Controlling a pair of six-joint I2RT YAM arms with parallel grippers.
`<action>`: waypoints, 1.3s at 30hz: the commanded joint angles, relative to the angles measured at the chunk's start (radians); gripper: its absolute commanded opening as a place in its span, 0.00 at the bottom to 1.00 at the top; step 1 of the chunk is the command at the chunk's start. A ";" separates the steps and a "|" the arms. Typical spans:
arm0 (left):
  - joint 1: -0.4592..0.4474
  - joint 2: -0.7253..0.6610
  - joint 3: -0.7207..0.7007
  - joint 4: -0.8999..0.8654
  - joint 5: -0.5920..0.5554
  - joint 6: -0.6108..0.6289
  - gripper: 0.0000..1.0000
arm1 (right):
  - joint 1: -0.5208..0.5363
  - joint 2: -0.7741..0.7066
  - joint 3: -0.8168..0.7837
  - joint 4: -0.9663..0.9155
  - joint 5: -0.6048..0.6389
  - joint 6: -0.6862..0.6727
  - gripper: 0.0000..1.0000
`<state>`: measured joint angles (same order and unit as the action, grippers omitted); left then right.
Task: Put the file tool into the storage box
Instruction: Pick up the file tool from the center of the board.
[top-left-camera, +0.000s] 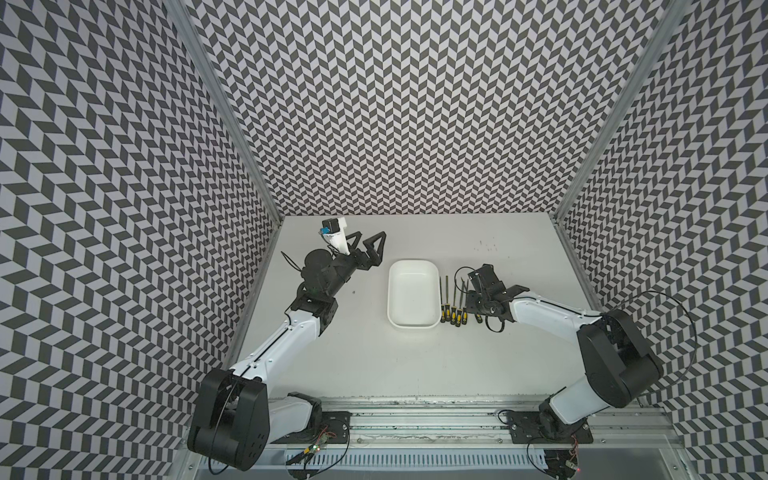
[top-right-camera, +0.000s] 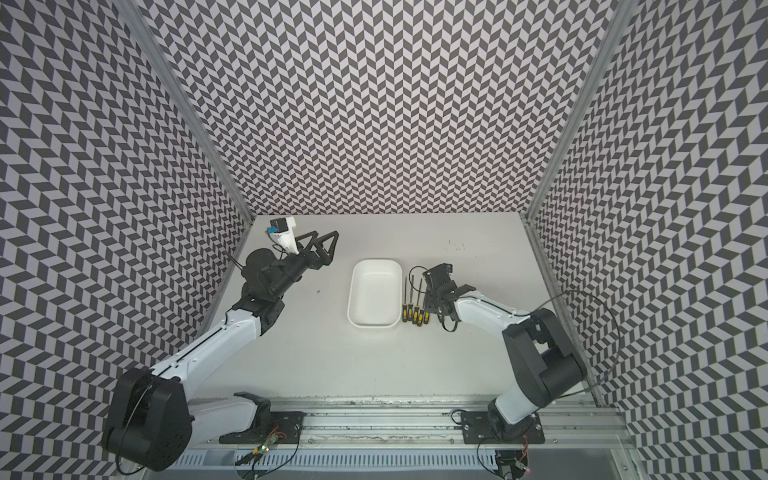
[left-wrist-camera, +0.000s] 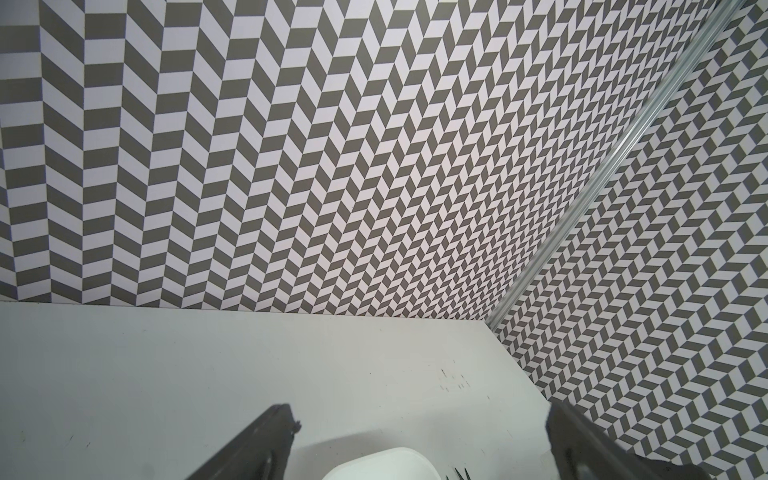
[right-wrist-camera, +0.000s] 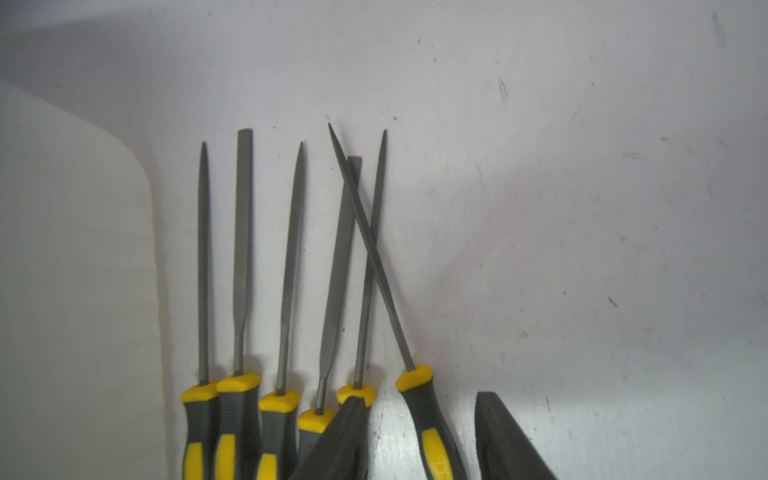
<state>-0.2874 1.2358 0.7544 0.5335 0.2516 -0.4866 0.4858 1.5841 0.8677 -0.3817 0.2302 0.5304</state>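
Straddling the tilted file (right-wrist-camera: 432, 415), right hand (right-wrist-camera: 419, 397) half open, left hand (left-wrist-camera: 419, 409) wide, empty.

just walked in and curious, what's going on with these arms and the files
The right gripper is down over six files lying beside the empty white storage box. Its open jaws straddle the handle of the outermost file, which lies crossed over its neighbours. Nothing is gripped yet. The left gripper hangs open off to the side, holding nothing.
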 joint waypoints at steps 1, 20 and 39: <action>-0.004 -0.008 0.002 -0.005 -0.005 0.016 1.00 | -0.002 0.042 0.011 -0.007 0.042 -0.020 0.47; -0.002 -0.062 -0.012 -0.024 -0.047 0.030 1.00 | -0.002 0.192 0.041 -0.021 0.054 -0.053 0.12; -0.033 0.159 0.065 0.028 0.130 -0.043 1.00 | -0.001 -0.214 0.037 0.273 -0.320 -0.006 0.01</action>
<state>-0.3141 1.3888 0.7876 0.5179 0.3222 -0.5060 0.4858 1.4220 0.8967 -0.2192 0.0128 0.5209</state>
